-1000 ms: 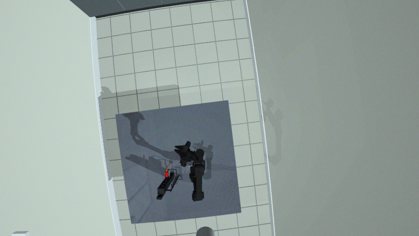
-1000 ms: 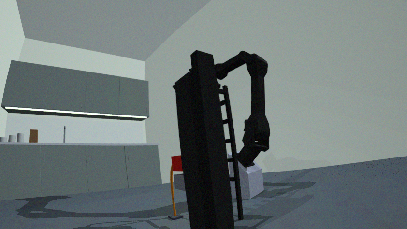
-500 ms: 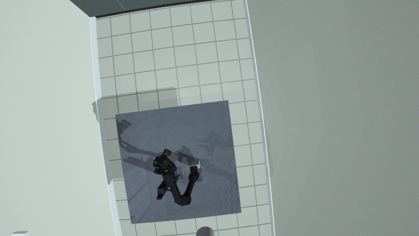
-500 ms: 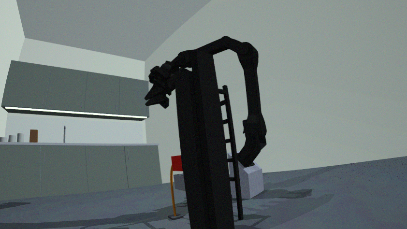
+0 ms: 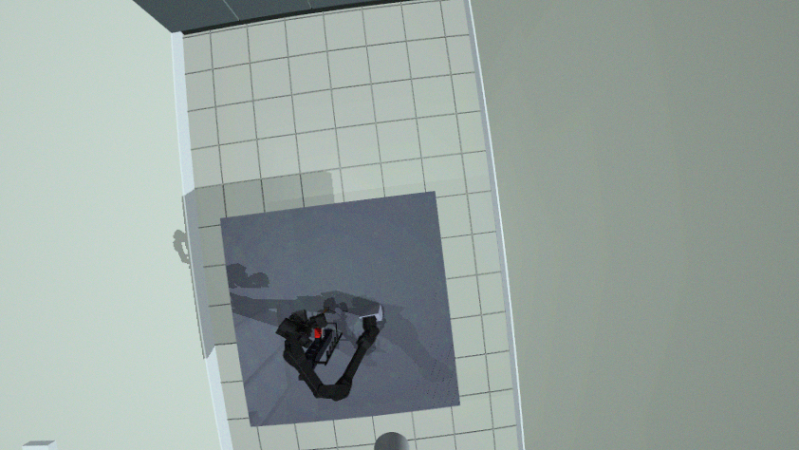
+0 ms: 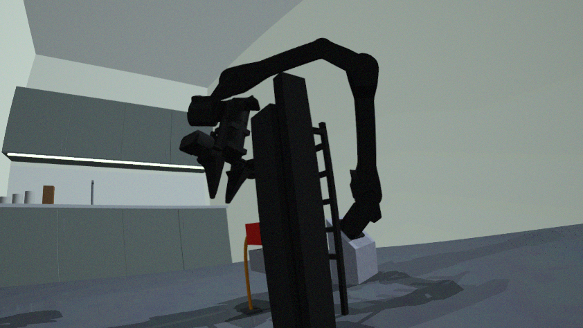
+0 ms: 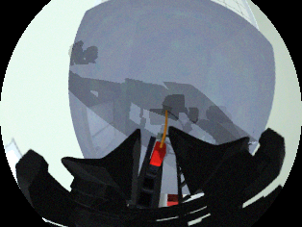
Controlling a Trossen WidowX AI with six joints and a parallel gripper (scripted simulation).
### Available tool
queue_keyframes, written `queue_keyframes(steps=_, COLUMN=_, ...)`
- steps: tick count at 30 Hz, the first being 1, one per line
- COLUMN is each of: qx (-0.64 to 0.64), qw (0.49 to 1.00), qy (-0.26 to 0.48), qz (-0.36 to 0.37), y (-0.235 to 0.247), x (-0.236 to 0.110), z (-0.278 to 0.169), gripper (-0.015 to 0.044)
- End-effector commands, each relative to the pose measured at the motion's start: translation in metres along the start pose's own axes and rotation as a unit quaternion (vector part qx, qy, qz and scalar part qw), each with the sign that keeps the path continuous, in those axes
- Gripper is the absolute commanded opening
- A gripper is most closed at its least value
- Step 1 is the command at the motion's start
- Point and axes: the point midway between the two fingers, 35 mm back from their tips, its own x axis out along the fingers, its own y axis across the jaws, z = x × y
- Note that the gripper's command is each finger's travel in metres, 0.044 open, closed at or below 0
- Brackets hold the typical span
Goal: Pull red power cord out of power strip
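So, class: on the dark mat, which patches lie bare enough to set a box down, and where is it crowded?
Bare: the mat's far half, toward the tiled floor, and its right strip. Crowded: near the left edge, where the pincer hangs, gripping nothing, over the red plug and power strip; the arm's base sits beside them.
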Motion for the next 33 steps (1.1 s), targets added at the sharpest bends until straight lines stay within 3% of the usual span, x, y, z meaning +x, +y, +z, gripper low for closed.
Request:
queue_keyframes(steps=1, qx=0.13, qw=0.985, qy=0.018, qz=-0.116, y=-0.013, x=0.038, z=-0.048, gripper=0.016)
queue_keyframes(steps=33, qx=0.134, qw=0.984, qy=0.019, qz=-0.119, y=-0.005, x=0.039, z=-0.077, gripper=0.016)
